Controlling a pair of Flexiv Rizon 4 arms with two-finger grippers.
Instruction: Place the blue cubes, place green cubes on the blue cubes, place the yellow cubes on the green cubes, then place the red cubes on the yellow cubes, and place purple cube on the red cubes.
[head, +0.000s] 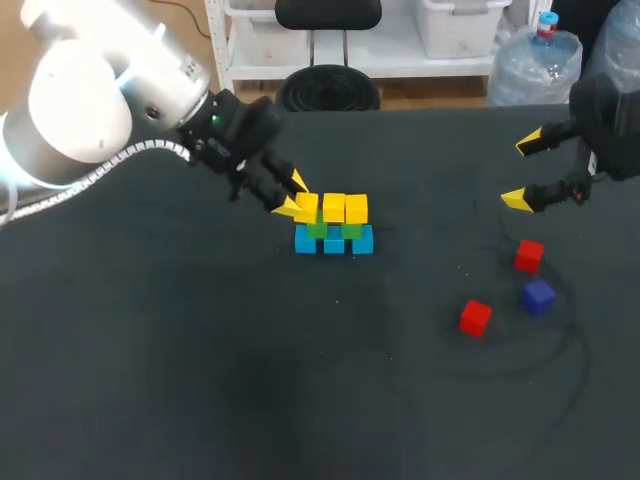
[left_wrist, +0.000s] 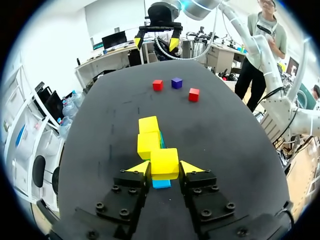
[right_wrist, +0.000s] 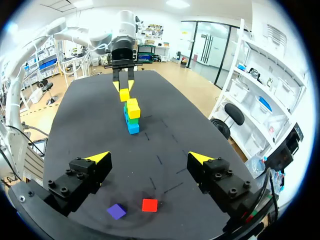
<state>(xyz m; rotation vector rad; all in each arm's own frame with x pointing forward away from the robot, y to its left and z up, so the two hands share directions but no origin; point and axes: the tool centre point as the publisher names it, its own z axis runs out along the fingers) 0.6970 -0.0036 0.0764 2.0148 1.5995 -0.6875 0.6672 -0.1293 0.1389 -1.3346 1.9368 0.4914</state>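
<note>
- Left gripper (head: 292, 196): comes in from the left to the left end of the stack. Its fingers are clamped on a yellow cube (left_wrist: 164, 161), with one yellow tip against each side, as the left wrist view shows.
- Held yellow cube: at the top level, at the stack's left end, in line with and just beside two more yellow cubes (head: 334, 208) (head: 356, 208). In the left wrist view, part of a blue cube shows directly beneath it.
- Blue cubes (head: 334, 243): three in a row on the table (head: 200, 380), side by side, forming the bottom layer.
- Green cubes (head: 351, 231): two can be seen, on the blue cubes and under the yellow layer, largely covered.
- Right gripper (right_wrist: 150, 159): fingers wide apart with nothing between them. It hangs over the right side of the table, well apart from the stack.
- Red cubes (head: 529, 255) (head: 475, 317): two, lying loose on the table at the right, apart from each other.
- Purple cube (head: 538, 296): on the table between the red cubes, near both and touching neither.
</note>
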